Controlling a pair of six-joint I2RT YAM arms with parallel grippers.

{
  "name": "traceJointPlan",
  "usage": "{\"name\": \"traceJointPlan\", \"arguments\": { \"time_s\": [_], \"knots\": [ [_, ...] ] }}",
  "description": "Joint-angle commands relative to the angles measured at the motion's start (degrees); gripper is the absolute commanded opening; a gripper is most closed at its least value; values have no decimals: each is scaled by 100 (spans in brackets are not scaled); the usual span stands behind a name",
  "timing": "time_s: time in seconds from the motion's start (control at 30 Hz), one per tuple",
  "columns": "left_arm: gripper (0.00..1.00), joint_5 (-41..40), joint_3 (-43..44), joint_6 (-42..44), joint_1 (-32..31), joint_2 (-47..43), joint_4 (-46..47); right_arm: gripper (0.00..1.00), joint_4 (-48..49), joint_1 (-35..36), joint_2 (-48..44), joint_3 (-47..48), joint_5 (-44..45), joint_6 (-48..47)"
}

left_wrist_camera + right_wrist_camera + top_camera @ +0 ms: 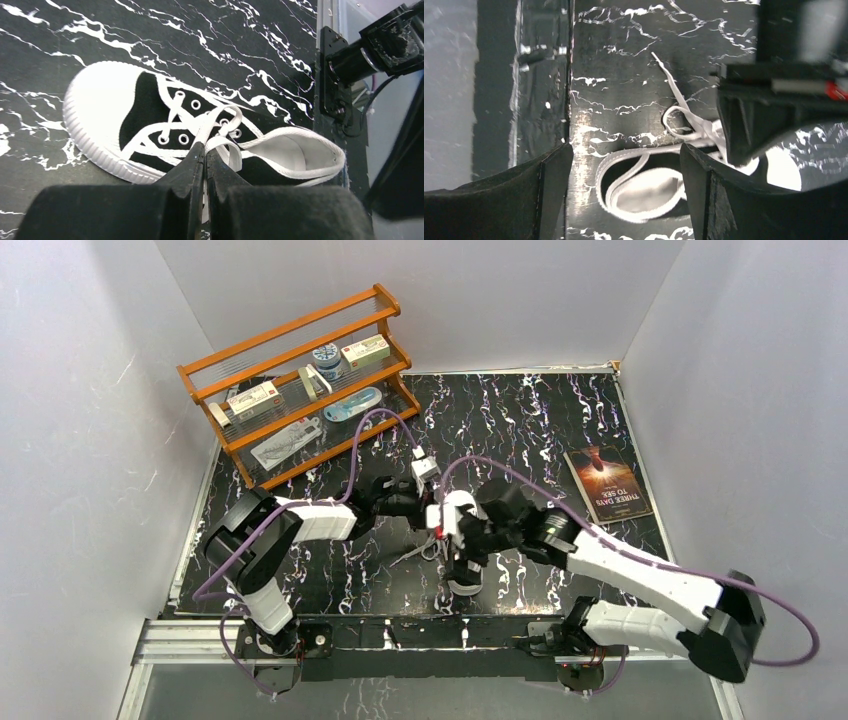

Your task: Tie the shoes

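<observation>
The black sneaker (150,120) with a white toe cap and white sole lies on the marbled table, toe to the left in the left wrist view. My left gripper (205,150) is shut over the eyelets, pinching a white lace (220,145) between its fingers. My right gripper (624,165) is open wide above the shoe's heel opening (649,192), holding nothing. A loose lace end (669,77) trails on the table. In the top view both grippers, left (437,543) and right (468,558), meet over the shoe (466,585) near the table's front edge.
A wooden rack (300,380) with small boxes stands at the back left. A book (608,483) lies at the right. Grey walls enclose the table. The metal rail (400,635) with the arm bases runs just in front of the shoe.
</observation>
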Motion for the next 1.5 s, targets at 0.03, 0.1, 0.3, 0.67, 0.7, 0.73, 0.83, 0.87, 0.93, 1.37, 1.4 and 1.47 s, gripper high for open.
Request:
{"name": "traceJointPlan", "arguments": {
  "time_s": [0.03, 0.1, 0.3, 0.67, 0.7, 0.73, 0.83, 0.87, 0.93, 1.37, 1.4, 1.47],
  "knots": [
    [0, 686, 429, 184, 59, 161, -528, 82, 583, 623, 980, 190, 726, -1464],
    [0, 761, 541, 221, 71, 261, -674, 75, 749, 700, 1374, 255, 824, -1664],
    [0, 713, 614, 303, 155, 385, -888, 56, 943, 769, 2460, 537, 1750, -1631],
    [0, 818, 597, 315, 154, 366, -946, 54, 1266, 810, 3275, 577, 1701, -1927],
    [0, 818, 588, 314, 158, 365, -943, 54, 1220, 814, 3327, 594, 1590, -1986],
    [0, 814, 590, 314, 162, 364, -938, 54, 1187, 814, 3368, 605, 1463, -2029],
    [0, 794, 605, 306, 164, 369, -943, 54, 1365, 813, 3505, 568, 1647, -1988],
    [0, 784, 616, 304, 163, 366, -950, 53, 1384, 814, 3589, 583, 1778, -1989],
    [0, 774, 627, 297, 162, 370, -962, 33, 1217, 817, 3764, 687, 1814, -2048],
    [0, 766, 597, 363, 163, 315, -1033, 48, 895, 902, 3560, 546, 1452, -2254],
    [0, 756, 593, 344, 162, 312, -1008, 47, 923, 902, 3593, 536, 1399, -2260],
    [0, 758, 596, 330, 163, 303, -1009, 44, 970, 902, 3675, 514, 1302, -2276]
  ]
}}
